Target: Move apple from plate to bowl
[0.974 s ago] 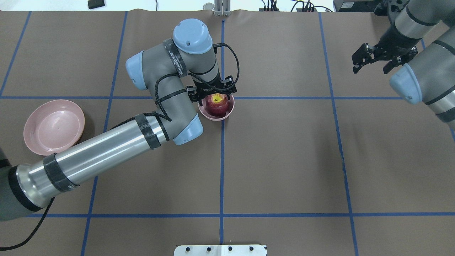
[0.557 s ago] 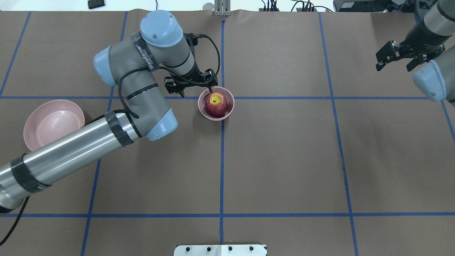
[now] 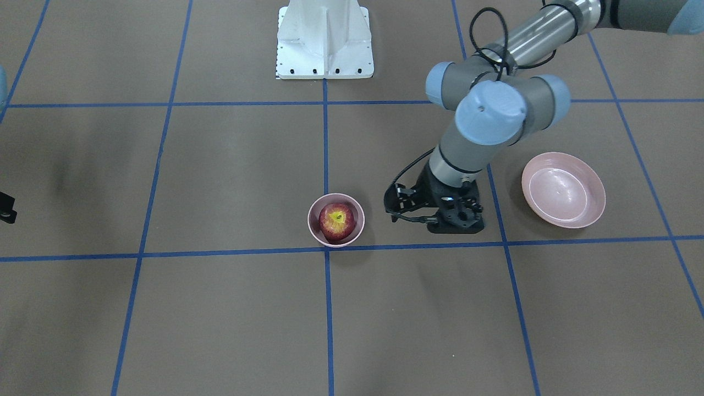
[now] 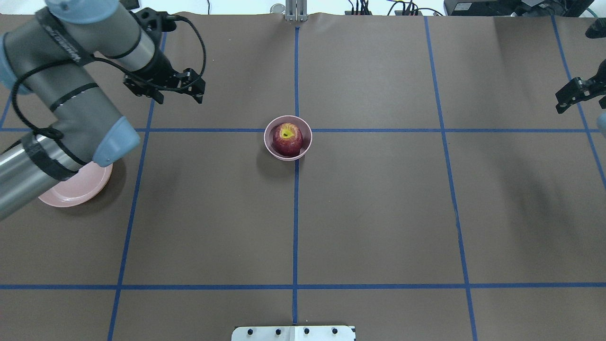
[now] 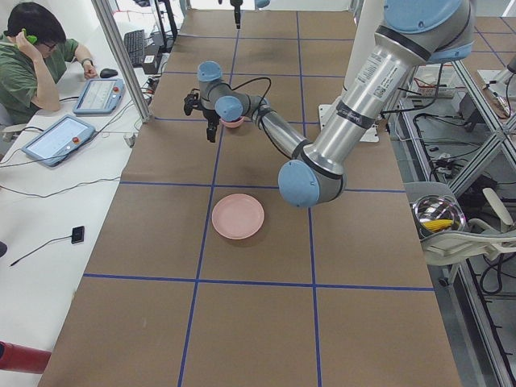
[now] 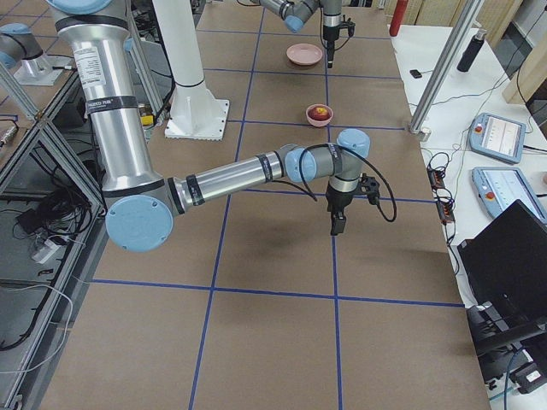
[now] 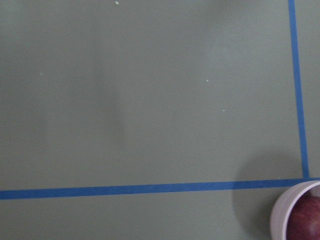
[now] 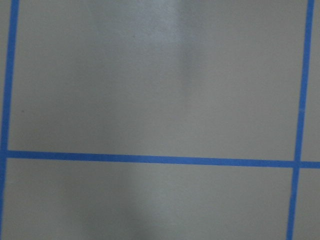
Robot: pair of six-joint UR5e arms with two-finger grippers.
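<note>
Brown taped table [image 4: 378, 213]: overhead hides half the smooth pink plate [image 4: 71, 194] from us, the front view bares it; glossy apple [image 4: 289, 139] in round bowl [image 4: 270, 144]; left end effector [image 4: 180, 99] and right end effector [image 4: 581, 97] gape empty.

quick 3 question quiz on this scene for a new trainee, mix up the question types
1. True or false: the small dark-red apple rests in the small deep pale-pink bowl.
2. The left gripper is: A) open and empty, B) shut on the apple, C) shut on the bowl.
3. In the overhead view, which dish does the left arm partly cover?

Key:
1. True.
2. A.
3. The wide shallow pale-pink plate.
</note>
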